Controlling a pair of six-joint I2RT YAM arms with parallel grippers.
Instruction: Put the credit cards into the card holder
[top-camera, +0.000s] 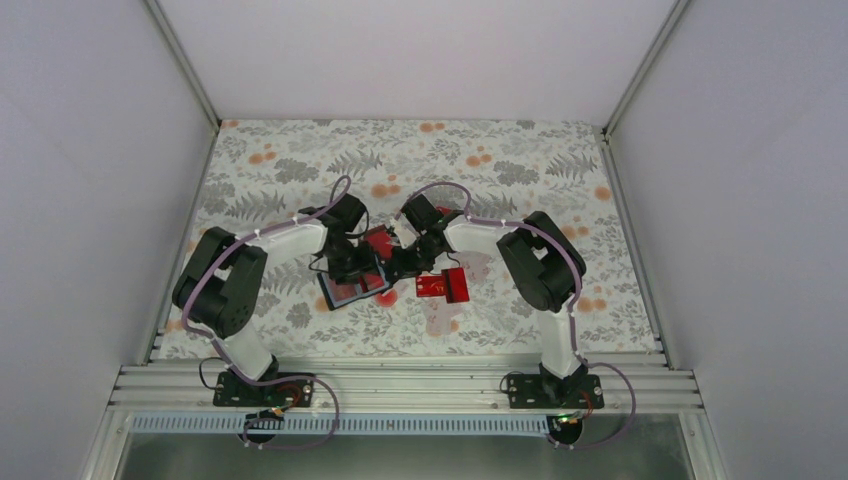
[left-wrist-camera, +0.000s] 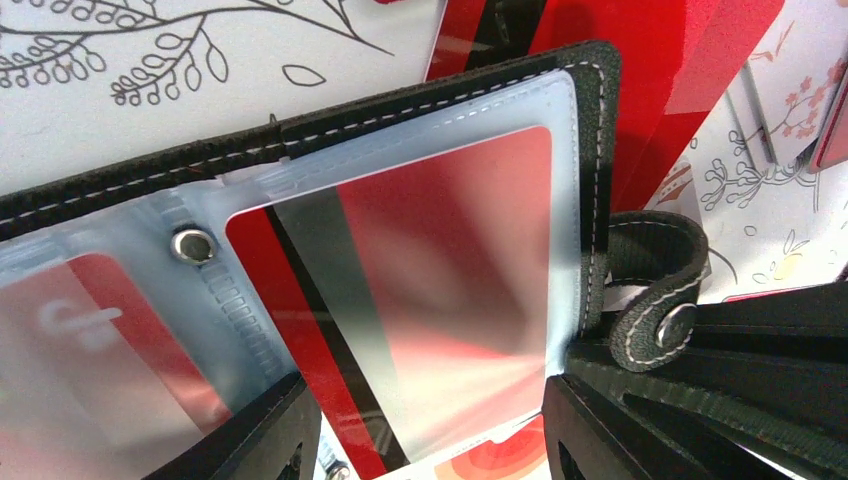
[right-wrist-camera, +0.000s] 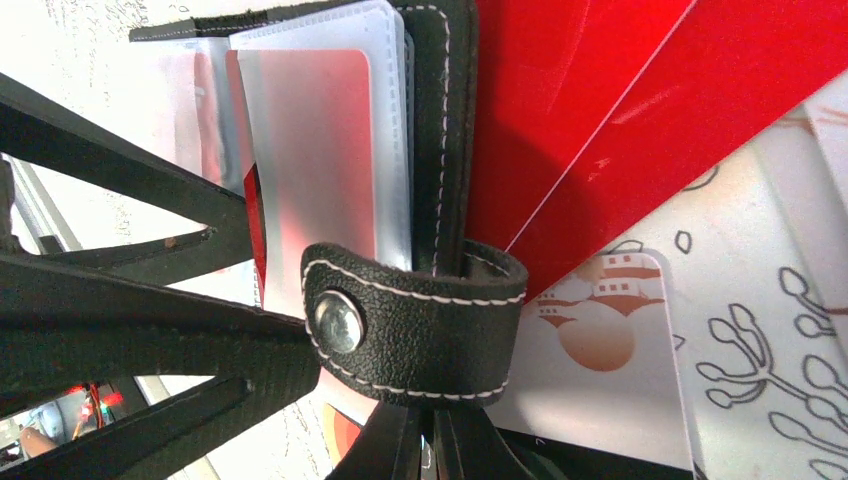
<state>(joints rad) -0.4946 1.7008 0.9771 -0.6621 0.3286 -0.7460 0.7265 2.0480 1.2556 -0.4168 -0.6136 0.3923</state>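
One black card holder (top-camera: 350, 290) open at mid-surface (top-camera: 520, 160), between the two arms: pale stitching along the rim, frosted clear sleeves inside, a snap strap (right-wrist-camera: 415, 320) at one edge. Red credit cards (left-wrist-camera: 430, 250) in two sleeves, the nearer with a black stripe; more red ones loose under and just right of the holder. Pale mark on the left sleeved card, not readable. Left end effector (left-wrist-camera: 425, 400) with fingers apart, flanking the striped card; cannot tell whether pressing it. Right end effector (right-wrist-camera: 430, 430) pinched together on the holder's strap. Wide patterned surface all round, side walls well apart from the holder.
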